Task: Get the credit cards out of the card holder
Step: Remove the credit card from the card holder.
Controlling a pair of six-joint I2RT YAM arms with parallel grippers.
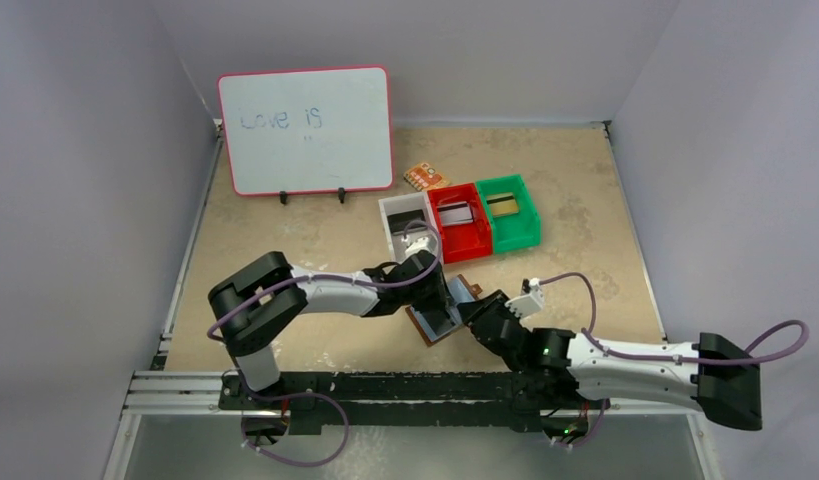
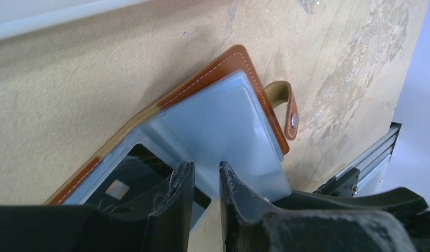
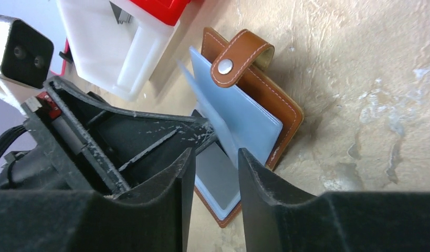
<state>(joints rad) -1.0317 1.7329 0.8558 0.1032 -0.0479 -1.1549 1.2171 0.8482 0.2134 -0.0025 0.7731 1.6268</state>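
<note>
The brown card holder (image 1: 437,322) lies open on the table between my two grippers, its snap tab (image 3: 236,55) pointing away. In the left wrist view the card holder (image 2: 223,115) shows pale blue-grey pockets, with a dark credit card (image 2: 129,176) in the lower left one. My left gripper (image 2: 206,170) stands over the pocket leaves with a narrow gap between its jaws, pinching nothing. My right gripper (image 3: 215,155) is open just above the holder's near corner, over a grey card (image 3: 218,176) in its pocket. One pocket leaf (image 3: 202,94) stands raised against the left finger.
Three bins stand behind the holder: white (image 1: 397,212), red (image 1: 467,236) with a silvery card (image 1: 455,213), and green (image 1: 525,230) with an olive card (image 1: 502,205). An orange packet (image 1: 426,177) and a whiteboard (image 1: 305,130) are farther back. Grey walls enclose the table.
</note>
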